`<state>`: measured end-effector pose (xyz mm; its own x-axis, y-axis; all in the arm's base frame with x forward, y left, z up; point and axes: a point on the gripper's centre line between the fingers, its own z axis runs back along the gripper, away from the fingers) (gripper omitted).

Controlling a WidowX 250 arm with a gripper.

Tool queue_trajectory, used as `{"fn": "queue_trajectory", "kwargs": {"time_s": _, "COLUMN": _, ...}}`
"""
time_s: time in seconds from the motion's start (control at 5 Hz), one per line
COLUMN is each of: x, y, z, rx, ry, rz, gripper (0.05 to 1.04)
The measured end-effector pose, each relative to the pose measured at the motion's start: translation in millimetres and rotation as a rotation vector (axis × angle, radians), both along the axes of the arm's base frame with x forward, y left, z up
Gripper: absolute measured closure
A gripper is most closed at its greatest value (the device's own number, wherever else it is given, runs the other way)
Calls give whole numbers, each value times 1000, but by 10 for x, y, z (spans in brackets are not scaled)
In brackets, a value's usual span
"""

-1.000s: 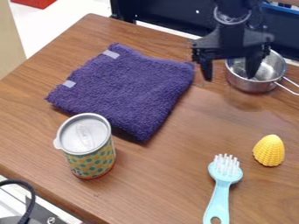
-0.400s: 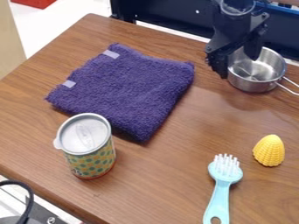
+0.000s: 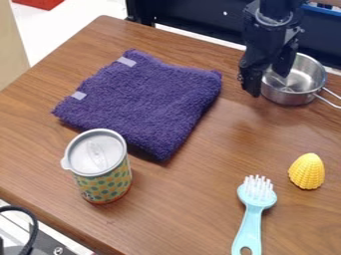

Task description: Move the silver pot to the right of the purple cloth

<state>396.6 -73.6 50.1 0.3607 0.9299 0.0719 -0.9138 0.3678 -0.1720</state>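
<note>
Moderately open pincer (image 3: 269,83), astride pot wall (image 3: 287,99)

Pincer (image 3: 267,82) spread at rim of silver pot (image 3: 289,98); purple cloth (image 3: 143,99) left.

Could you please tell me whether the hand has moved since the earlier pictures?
Yes, the hand has turned, and its finger nearest the purple cloth has shifted rightward in the view, away from that cloth.
</note>
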Motion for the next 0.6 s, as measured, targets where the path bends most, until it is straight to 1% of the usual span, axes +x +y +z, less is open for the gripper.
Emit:
{"fn": "queue_trajectory", "kwargs": {"time_s": 0.2, "x": 1, "y": -27, "z": -121, "rx": 17, "ry": 22, "rz": 2, "gripper": 132}}
{"fn": "queue_trajectory", "kwargs": {"time_s": 0.4, "x": 54, "y": -45, "z": -139, "rx": 36, "ry": -13, "rz": -36, "gripper": 403}}
{"fn": "queue_trajectory", "kwargs": {"time_s": 0.6, "x": 54, "y": -61, "z": -154, "rx": 35, "ry": -20, "rz": -52, "gripper": 698}}
